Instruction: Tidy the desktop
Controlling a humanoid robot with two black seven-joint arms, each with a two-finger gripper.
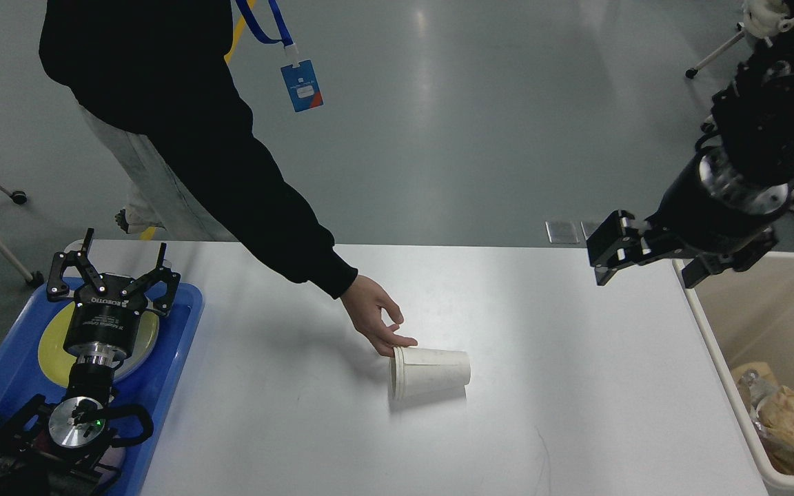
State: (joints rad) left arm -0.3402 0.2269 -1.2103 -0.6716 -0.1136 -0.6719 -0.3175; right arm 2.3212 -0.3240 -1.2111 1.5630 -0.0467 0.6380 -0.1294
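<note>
"ROBOTIQ"-lettered left end effector (113,272) splayed apart lower left; ribbed white paper cup (429,373) sideways on smooth tabletop (576,386); right end effector (619,249) unreadable.

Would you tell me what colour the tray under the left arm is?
The tray is blue; the head view shows it.

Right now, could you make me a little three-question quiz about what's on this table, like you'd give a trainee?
1. True or false: the paper cup stands upright on the desktop.
2. What touches the cup's rim? A) the left gripper B) a person's hand C) the right gripper
3. Fill in: the yellow plate lies in the blue ____.

Key:
1. False; it lies on its side.
2. B; both grippers are well away from it.
3. Tray; the left gripper is above it, fingers spread.
</note>
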